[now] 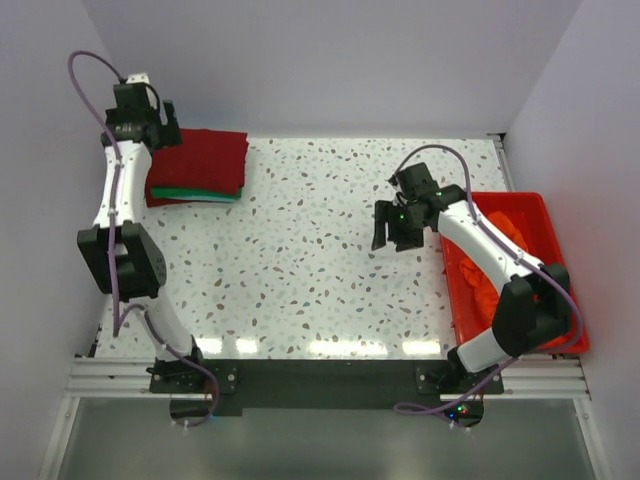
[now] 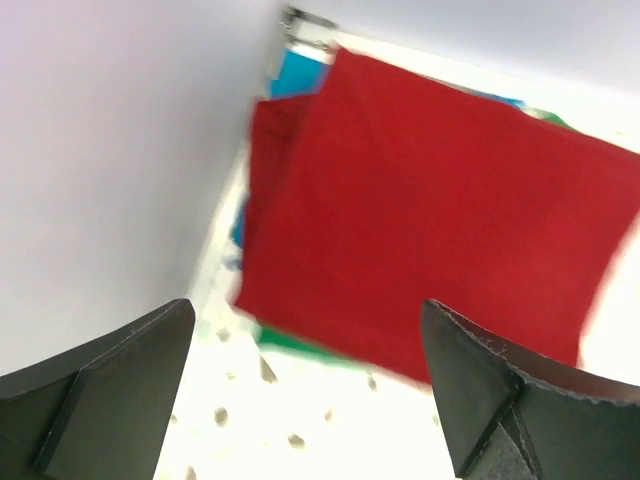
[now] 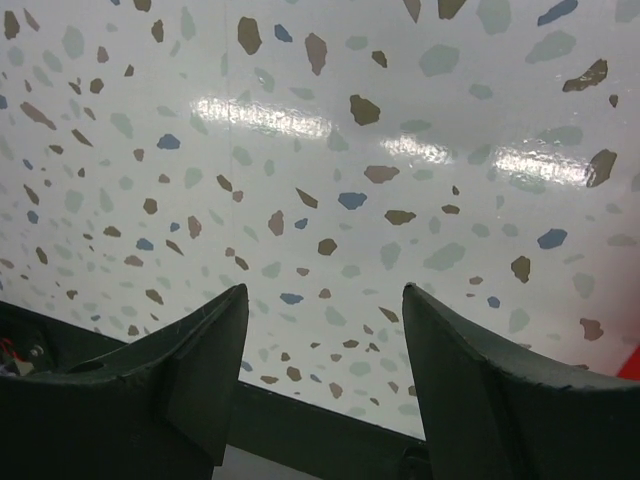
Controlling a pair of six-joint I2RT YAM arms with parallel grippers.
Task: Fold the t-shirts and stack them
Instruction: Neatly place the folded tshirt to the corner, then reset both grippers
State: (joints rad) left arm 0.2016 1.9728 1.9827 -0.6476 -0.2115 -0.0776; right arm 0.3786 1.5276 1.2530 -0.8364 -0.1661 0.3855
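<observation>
A folded dark red t-shirt (image 1: 200, 160) lies on top of a folded bright green t-shirt (image 1: 205, 195) at the table's far left; only the green edge shows. In the left wrist view the red shirt (image 2: 420, 210) fills the middle of the frame with a green edge (image 2: 300, 345) under it. My left gripper (image 1: 160, 128) is open and empty at the stack's far left corner, above it. An orange t-shirt (image 1: 505, 240) lies crumpled in the red plastic tub (image 1: 560, 260) at the right. My right gripper (image 1: 395, 228) is open and empty over bare table, left of the tub.
The speckled table (image 1: 320, 270) has white walls at the back and both sides. A blue item (image 2: 298, 72) shows beside the stack near the left wall. The dark base rail (image 1: 320, 375) runs along the near edge.
</observation>
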